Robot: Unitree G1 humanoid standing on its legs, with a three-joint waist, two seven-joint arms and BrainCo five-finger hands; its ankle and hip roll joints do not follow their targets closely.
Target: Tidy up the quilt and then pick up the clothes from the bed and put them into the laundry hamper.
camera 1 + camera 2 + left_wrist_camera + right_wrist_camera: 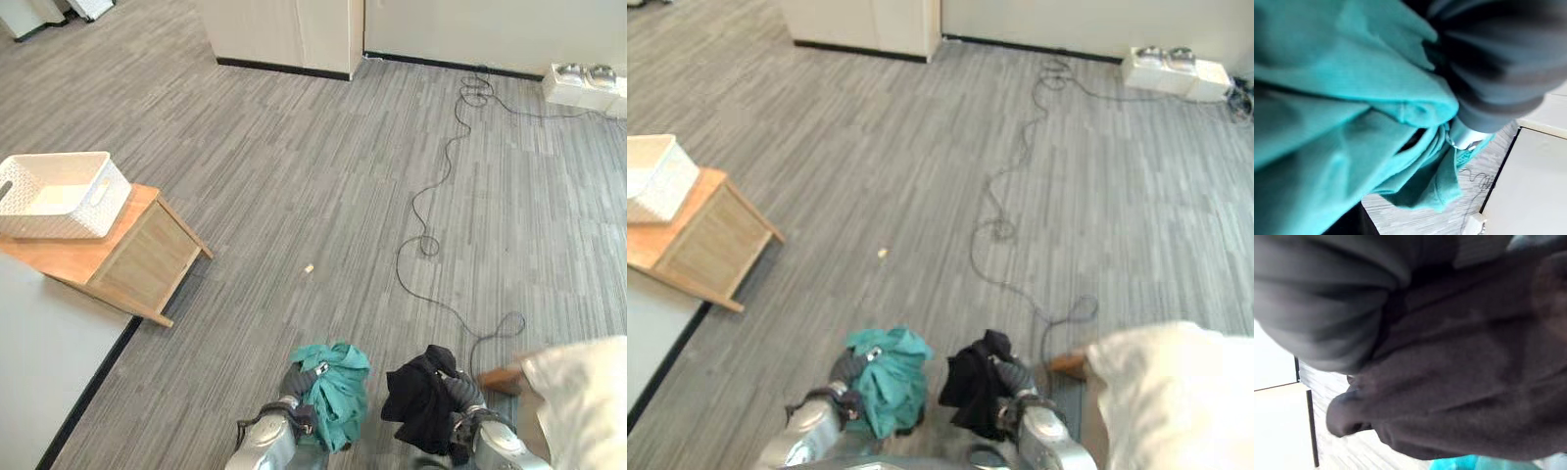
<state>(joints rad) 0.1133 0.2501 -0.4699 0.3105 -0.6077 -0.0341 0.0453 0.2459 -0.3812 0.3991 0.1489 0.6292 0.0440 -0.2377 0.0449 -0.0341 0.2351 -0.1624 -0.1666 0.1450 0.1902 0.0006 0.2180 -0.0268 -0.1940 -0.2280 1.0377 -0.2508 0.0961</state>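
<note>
My left hand (297, 384) is shut on a bunched teal garment (338, 387) that hangs from it above the floor; a dark grey finger (1464, 138) pokes out of the teal cloth (1352, 98). Beside it my right hand (462, 394) is shut on a black garment (421, 397), and that dark cloth (1464, 367) drapes over its fingers. The white woven laundry hamper (59, 194) stands on a low wooden table (137, 259) far off to the left. A corner of the bed with its white quilt (583, 397) shows at the lower right.
A white flat surface (39, 362) with a dark edge lies at the lower left, next to the wooden table. White cabinets (284, 34) stand at the back, with a white box (578, 83) by the far right wall. A small scrap (308, 267) lies on the carpet.
</note>
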